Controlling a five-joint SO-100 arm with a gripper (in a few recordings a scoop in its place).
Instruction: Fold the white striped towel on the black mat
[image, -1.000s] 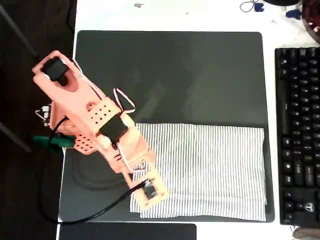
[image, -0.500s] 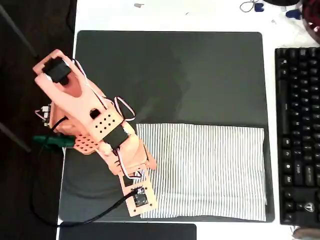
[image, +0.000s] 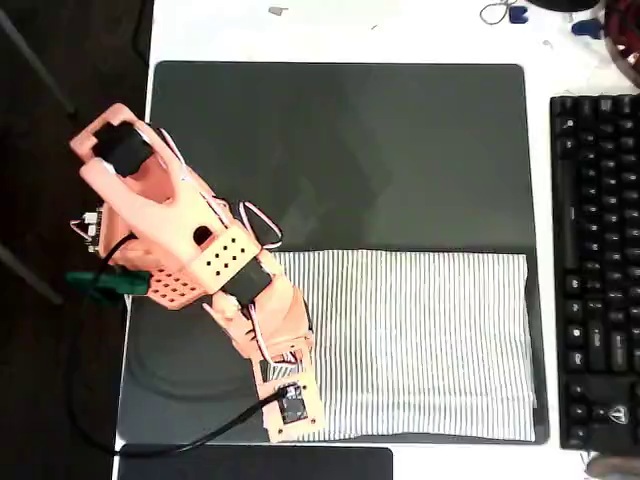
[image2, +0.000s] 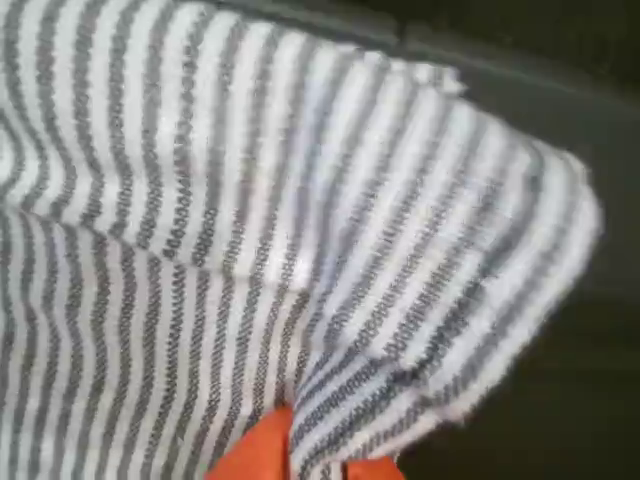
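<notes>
1. Orange plastic fingers (image2: 262, 450) of the two-finger gripper (image2: 300, 462) show at the bottom edge of the wrist view, with a lifted corner of cloth bunched directly over them; the fold of fabric runs down between the two orange tips, so the gripper appears clenched on the cloth.
2. Thin white rectangular towel with fine dark grey pinstripes (image: 420, 345) lies flat on the lower half of the large matte black rectangular desk mat with rounded corners (image: 340, 150) in the overhead view. Its right edge sits near the mat's right border and its bottom edge near the mat's lower border.
3. Salmon-orange jointed robot arm (image: 190, 250) reaches from the mat's left edge down over the towel's lower-left corner in the overhead view. A small circuit board on the arm's end covers that corner.
4. Wrist view: the towel corner is raised and curled, with its underside turned outward and dark mat surface visible behind and to the right of it.
5. Black keyboard (image: 597, 270) rests on the white table surface (image: 340, 30) to the right of the mat, apart from the towel.
6. Black cable (image: 180, 435) trails from the arm's end across the mat's lower-left area.
</notes>
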